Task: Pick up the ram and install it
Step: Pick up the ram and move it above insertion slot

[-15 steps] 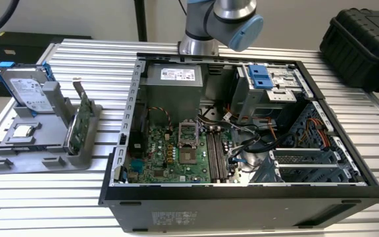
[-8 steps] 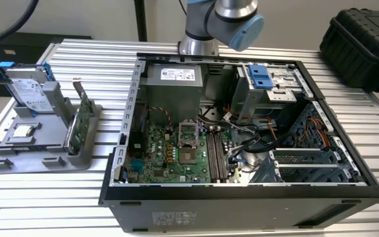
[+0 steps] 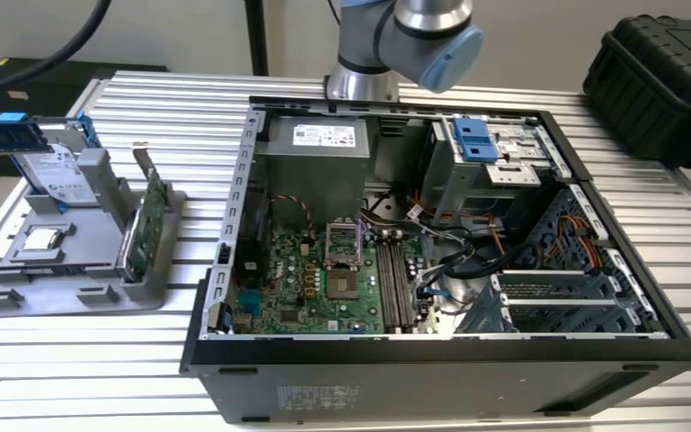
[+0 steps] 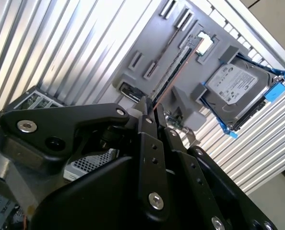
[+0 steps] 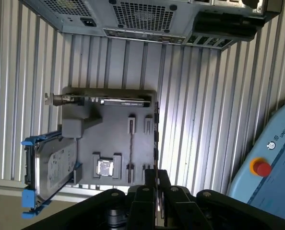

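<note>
The ram (image 3: 4, 138) is a dark blue stick hanging level at the exterior view's far left, above the grey fixture (image 3: 69, 270). My gripper (image 4: 150, 106) is shut on it. In the second wrist view the ram (image 4: 176, 69) runs out from the black fingertips as a long thin strip. The first wrist view shows the ram (image 5: 155, 139) edge-on, rising from the gripper (image 5: 155, 173). The motherboard's long slots (image 3: 396, 283) lie inside the open computer case (image 3: 442, 346), well off to the exterior view's right of the ram.
The fixture holds a silver drive with blue rails (image 3: 64, 180), a green card with a metal bracket (image 3: 151, 225) and a square chip (image 3: 40, 238). A black hard case (image 3: 664, 81) sits at the back right. A blue pendant with a red button (image 5: 262, 167) lies beside the ribbed table.
</note>
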